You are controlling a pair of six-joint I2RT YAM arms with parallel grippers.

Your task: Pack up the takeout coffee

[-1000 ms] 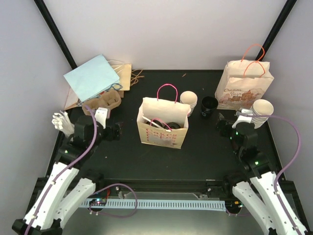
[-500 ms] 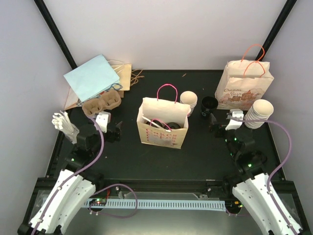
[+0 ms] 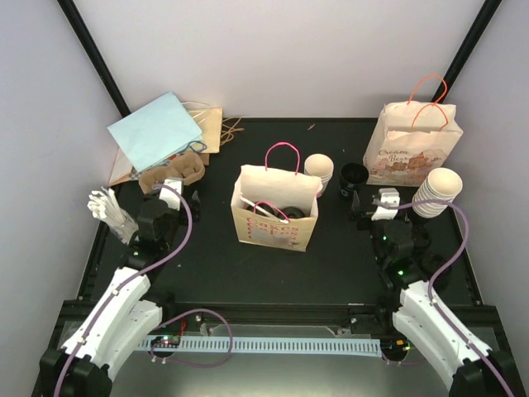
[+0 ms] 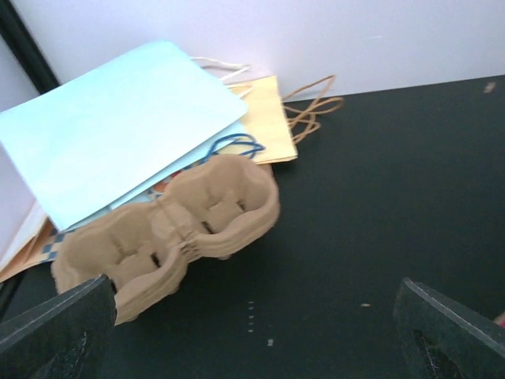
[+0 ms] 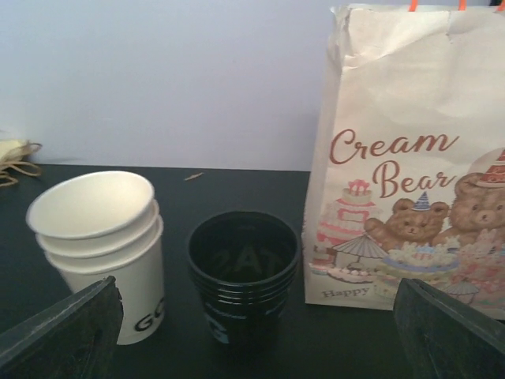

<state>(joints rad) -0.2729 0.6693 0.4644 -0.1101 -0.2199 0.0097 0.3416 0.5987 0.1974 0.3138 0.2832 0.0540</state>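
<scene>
The open paper bag (image 3: 275,208) with pink handles stands mid-table. A brown cardboard cup carrier (image 3: 172,174) lies at the back left; in the left wrist view the carrier (image 4: 170,229) is ahead and to the left. My left gripper (image 3: 193,203) is open and empty, short of the carrier (image 4: 252,339). A stack of white cups (image 3: 319,169) and a stack of black cups (image 3: 354,178) stand right of the bag. My right gripper (image 3: 358,207) is open and empty, facing the black cups (image 5: 243,272), with the white cups (image 5: 99,245) to their left.
A printed "Cream Bear" bag (image 3: 416,145) stands at the back right, also in the right wrist view (image 5: 410,158). Another white cup stack (image 3: 438,192) sits by the right edge. A light blue bag (image 3: 157,131) leans over flat bags at the back left. White utensils (image 3: 107,207) lie at the left edge.
The left gripper has swung from pointing right to pointing toward the back, at the carrier. The right gripper has moved left, toward the black cups. Both stay open.
</scene>
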